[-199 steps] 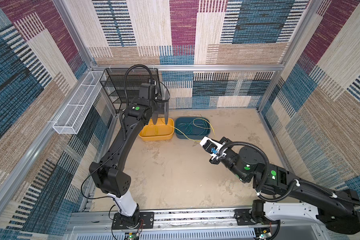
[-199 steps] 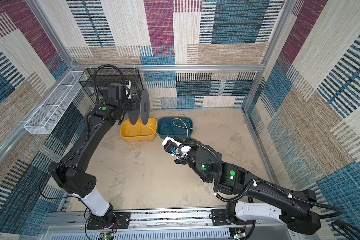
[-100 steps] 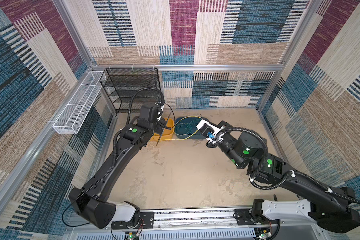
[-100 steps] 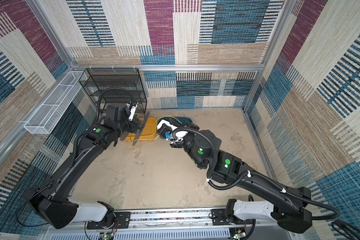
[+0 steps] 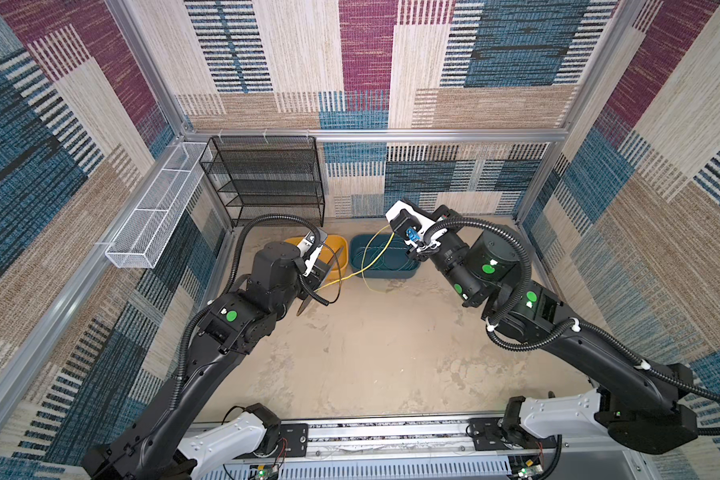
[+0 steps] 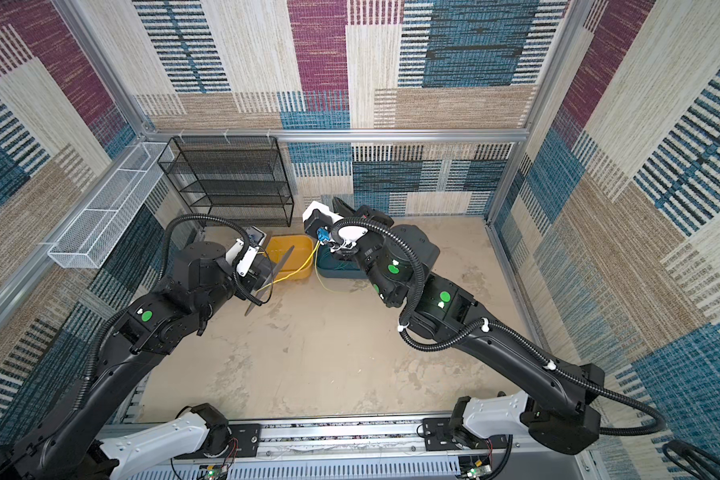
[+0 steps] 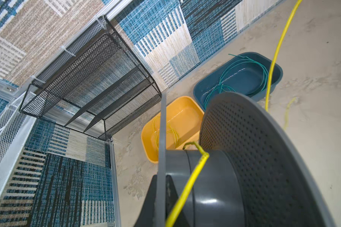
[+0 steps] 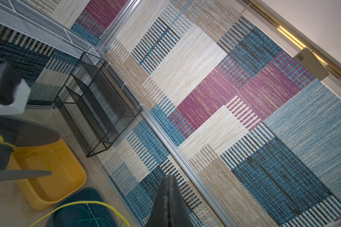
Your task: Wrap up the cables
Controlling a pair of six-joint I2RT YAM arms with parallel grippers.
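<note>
**A:** how far along is the wrapping?

**B:** barely started imo. Left pincer is clenched on the grey spool. A yellow cable is hooked on its hub, hardly a turn on. More yellow loops lie in the yellow bin at the surface's far edge. The teal-green cable sits unwrapped in the teal bin beside it. Right pincer is clenched on the yellow cable.

Patchwork woven walls, beige floor, black mesh shelf, white basket.
</note>
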